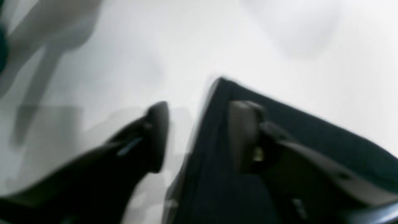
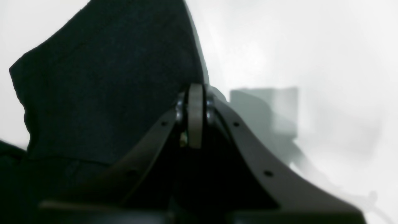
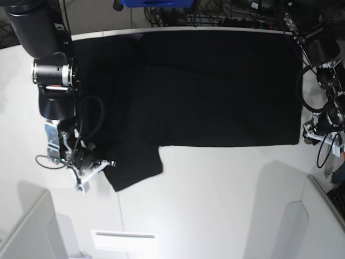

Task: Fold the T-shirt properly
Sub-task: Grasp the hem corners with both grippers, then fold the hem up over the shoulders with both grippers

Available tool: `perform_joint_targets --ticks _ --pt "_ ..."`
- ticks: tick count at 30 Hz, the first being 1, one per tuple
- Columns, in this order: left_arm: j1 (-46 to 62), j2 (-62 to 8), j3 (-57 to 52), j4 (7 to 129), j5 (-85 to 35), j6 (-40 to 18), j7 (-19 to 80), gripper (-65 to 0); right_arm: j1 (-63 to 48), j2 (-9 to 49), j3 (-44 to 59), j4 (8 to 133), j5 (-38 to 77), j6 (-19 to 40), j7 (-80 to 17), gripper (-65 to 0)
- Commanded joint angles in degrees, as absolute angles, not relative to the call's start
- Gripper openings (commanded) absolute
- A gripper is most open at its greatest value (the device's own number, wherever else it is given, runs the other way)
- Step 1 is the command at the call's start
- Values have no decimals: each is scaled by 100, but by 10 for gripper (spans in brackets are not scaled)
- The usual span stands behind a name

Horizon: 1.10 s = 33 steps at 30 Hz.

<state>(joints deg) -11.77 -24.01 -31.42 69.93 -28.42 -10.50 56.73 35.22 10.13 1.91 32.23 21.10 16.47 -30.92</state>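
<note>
The black T-shirt (image 3: 215, 91) lies spread flat on the white table (image 3: 215, 205), with one short sleeve (image 3: 135, 170) pointing to the near left. My right gripper (image 3: 105, 163) sits at that sleeve's edge. In the right wrist view its fingers (image 2: 196, 115) are pressed together at the edge of the black cloth (image 2: 108, 77). My left gripper (image 3: 310, 135) is at the shirt's near right corner. In the left wrist view it (image 1: 202, 124) is open, with one finger (image 1: 158, 133) over bare table and the other (image 1: 245, 130) over the shirt's corner (image 1: 311, 127). No print is visible.
Cables and a blue object (image 3: 156, 2) lie beyond the table's far edge. Pale panels stand at the near left (image 3: 27, 232) and near right (image 3: 318, 221). A white strip (image 3: 124, 236) lies at the front. More cables hang at the right edge (image 3: 329, 108).
</note>
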Motion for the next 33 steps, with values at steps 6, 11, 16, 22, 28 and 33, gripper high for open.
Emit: perform_joint_targets --ticks 6,11,16,22,28,33 --pt "-1815 -2440 -2897 6246 -2273 -1015 5596 -229 3653 1068 189 3257 2062 1640 -3160 -650" --pt "-2097 -2273 -2897 5956 -2062 -1024 5596 -227 3653 1068 189 3257 2062 1640 -3143 -650" --pt "-2264 -2026 -2888 5938 -1552 -1024 5587 -224 3653 1059 189 3257 2062 1640 -3134 -650" --pt "-2264 -1851 -2492 5754 -1165 -1024 5130 -224 3653 1059 189 3257 2062 1640 -3134 -650" --pt "-2316 -1859 -2519 5174 -1182 -1024 4910 -229 3644 1077 189 3257 2062 1640 -3134 -650" --pt "-2299 -1851 -2484 5130 -1182 -1024 4884 -252 3644 1077 189 3257 2062 1640 -3134 -650"
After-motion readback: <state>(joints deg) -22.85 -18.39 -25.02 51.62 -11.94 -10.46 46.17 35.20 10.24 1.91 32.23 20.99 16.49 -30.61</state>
